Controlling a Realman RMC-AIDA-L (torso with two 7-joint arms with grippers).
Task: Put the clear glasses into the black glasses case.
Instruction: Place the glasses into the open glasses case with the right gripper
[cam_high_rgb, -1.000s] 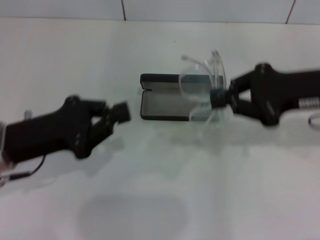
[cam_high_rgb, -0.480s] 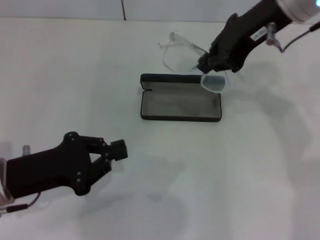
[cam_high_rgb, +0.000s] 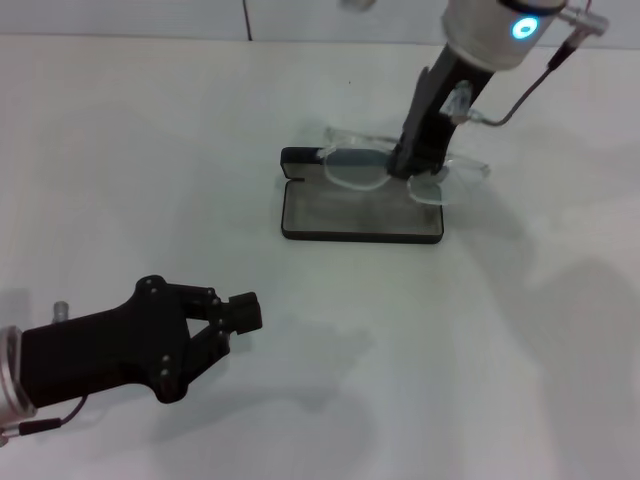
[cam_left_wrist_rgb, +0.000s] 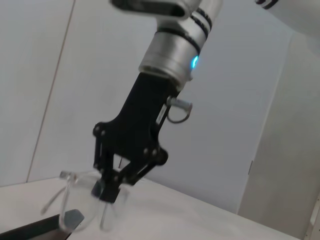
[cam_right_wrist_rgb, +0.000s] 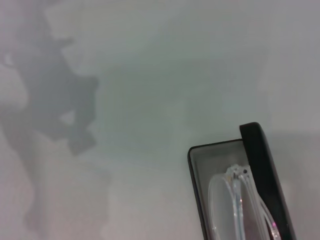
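1 container on the white table: the black glasses case, lying open near the far middle of the surface, grey-lined tray facing up, lid standing along the far edge. Tray shows only lining in the head view; nothing lies flat on its floor.

Clear glasses sit over the far rim of the case, lens spanning the lid line, 1 arm reaching past the right end of the case. They are not down in the tray; they hang at the rim, tilted. In the right wrist view the glasses appear directly above the grey lining, inside the outline of the case.

Right gripper comes down steeply from the far right, fingers pinched together on the middle of the glasses frame, at the bridge. Left wrist view confirms: right gripper closed tight on the glasses, lens hanging below the fingertips, a dark corner of the case under it.

Left gripper is held well above the near left of the table, well apart from the case, pointing right. Fingers close together, nothing between them.

2 arm shadows fall on the table.
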